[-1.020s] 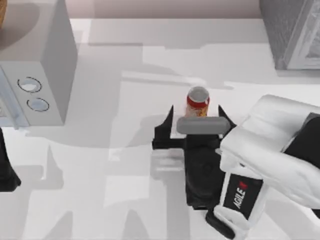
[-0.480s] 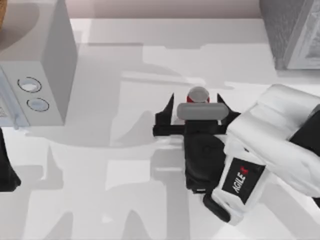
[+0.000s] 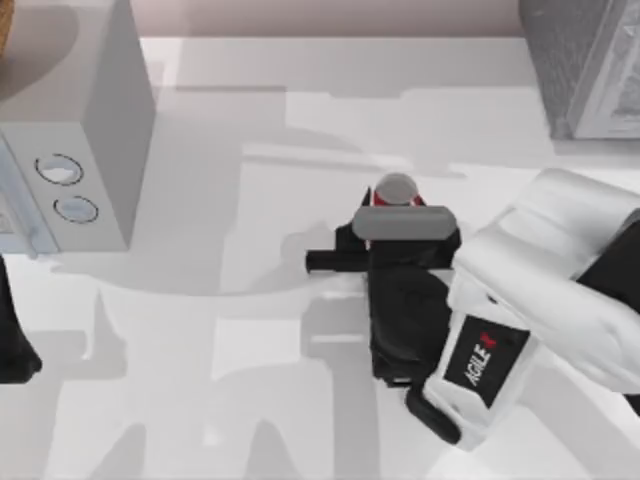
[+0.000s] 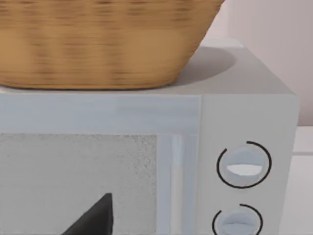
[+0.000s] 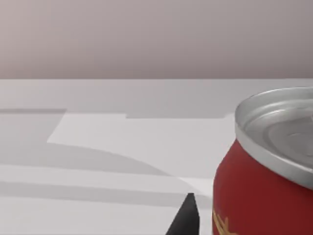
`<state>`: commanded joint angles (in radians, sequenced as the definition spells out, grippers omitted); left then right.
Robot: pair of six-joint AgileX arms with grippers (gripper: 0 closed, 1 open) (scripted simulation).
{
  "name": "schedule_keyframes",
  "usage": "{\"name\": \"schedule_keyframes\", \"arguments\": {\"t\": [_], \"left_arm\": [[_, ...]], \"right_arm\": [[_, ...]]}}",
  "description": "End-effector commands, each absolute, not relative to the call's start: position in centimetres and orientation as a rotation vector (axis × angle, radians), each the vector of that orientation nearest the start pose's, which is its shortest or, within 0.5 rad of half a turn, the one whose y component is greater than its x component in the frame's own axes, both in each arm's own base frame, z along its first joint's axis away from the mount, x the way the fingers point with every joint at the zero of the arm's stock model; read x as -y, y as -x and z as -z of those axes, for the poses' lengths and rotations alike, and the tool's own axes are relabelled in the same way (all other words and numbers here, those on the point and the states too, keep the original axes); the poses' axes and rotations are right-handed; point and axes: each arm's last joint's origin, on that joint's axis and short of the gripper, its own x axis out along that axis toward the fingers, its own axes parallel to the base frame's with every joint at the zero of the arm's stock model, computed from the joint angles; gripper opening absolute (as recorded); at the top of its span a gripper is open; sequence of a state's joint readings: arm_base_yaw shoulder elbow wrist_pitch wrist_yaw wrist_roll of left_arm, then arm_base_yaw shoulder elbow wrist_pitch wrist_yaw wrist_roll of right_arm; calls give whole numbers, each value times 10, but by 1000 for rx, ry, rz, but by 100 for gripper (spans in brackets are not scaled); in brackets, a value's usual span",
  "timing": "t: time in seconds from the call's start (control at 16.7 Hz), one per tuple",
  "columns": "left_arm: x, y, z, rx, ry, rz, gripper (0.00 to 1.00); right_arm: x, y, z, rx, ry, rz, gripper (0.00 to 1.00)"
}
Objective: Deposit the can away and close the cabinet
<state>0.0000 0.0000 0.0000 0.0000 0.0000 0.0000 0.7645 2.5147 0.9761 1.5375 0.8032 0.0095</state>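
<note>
- The table (image 3: 250, 110) is white and carries everything here.
- A microwave (image 3: 70, 130) sits at the table's left edge, with a woven basket (image 4: 98, 44) on its top.
- A grey cabinet (image 3: 585, 65) stands at the far right corner, well away from the fingers.
- The right arm (image 3: 540, 300) reaches in from the right side, its white shell reading AGILE.
- The left arm (image 3: 12, 340) is parked at the left edge by the microwave; I can't tell how its fingers stand, though one dark tip (image 4: 95, 218) pokes up in front of the microwave door in the left wrist view.
- The right gripper (image 3: 397, 225) has its fingers drawn in and clamped on the can.
- The can (image 3: 396, 190) stands upright mid-table between those fingers, its silver top and red side close up in the right wrist view (image 5: 269, 171).
</note>
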Motion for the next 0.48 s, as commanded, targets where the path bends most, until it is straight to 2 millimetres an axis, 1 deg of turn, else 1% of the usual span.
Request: {"name": "schedule_keyframes", "arguments": {"t": [0.24, 0.3, 0.48], "left_arm": [[1, -106, -160, 0, 0, 0, 100], [1, -106, -160, 0, 0, 0, 100], [1, -106, -160, 0, 0, 0, 100]], "right_arm": [[-261, -299, -11, 6, -2, 10, 2], [-261, -299, -11, 6, -2, 10, 0], [-261, -299, -11, 6, -2, 10, 0]]}}
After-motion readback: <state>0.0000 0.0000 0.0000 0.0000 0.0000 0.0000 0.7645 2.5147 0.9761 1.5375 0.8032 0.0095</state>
